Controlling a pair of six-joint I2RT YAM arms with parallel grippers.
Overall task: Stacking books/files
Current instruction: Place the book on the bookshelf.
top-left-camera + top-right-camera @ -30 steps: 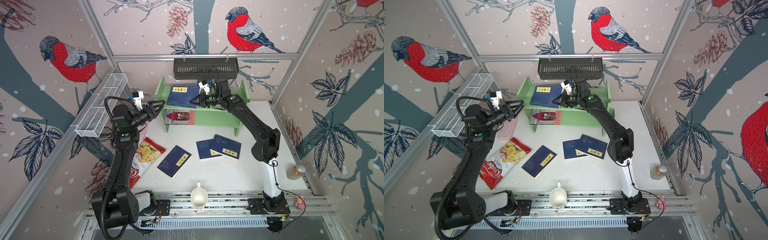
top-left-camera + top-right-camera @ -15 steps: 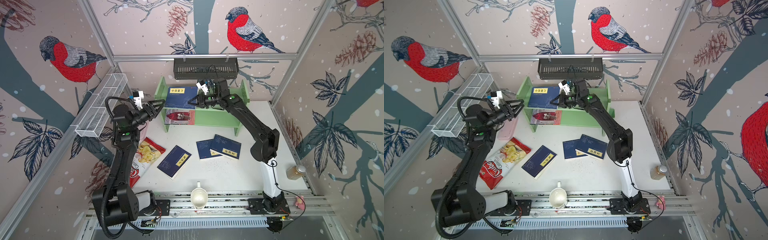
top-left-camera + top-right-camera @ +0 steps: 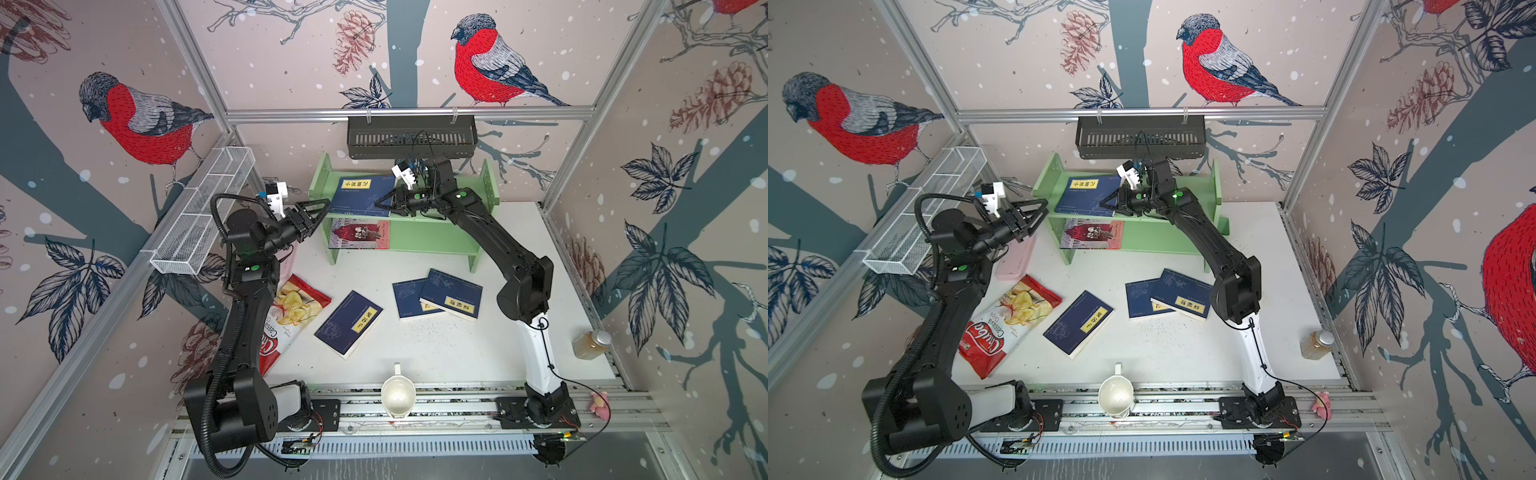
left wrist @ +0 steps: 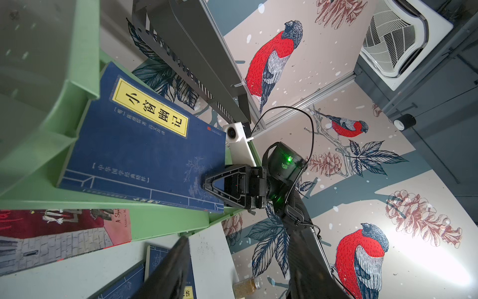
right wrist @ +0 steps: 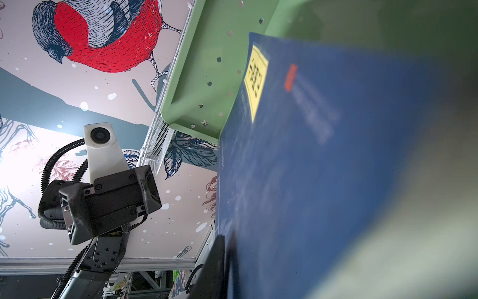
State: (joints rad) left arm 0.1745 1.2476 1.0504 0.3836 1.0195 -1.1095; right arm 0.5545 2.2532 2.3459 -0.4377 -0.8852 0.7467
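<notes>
At right gripper [image 3: 379,204], edge of navy book [image 3: 358,195].

Shelf [image 3: 436,245]: pale green. Top-shelf book [image 3: 361,195]: navy, yellow title label, pale line drawing. Lower-shelf book [image 3: 360,234]: pink and red, illustrated. Left table book [image 3: 349,324], middle table book [image 3: 407,295], right table book [image 3: 453,293]: navy, yellow labels. Crisp bag [image 3: 291,320]: red, yellow crisps pictured. Flat case [image 3: 1015,257]: plain pink. Hanging basket [image 3: 411,137]: black. Wire basket [image 3: 203,212]: white. Walls [image 3: 291,62]: pinkish, red-breasted birds.
</notes>
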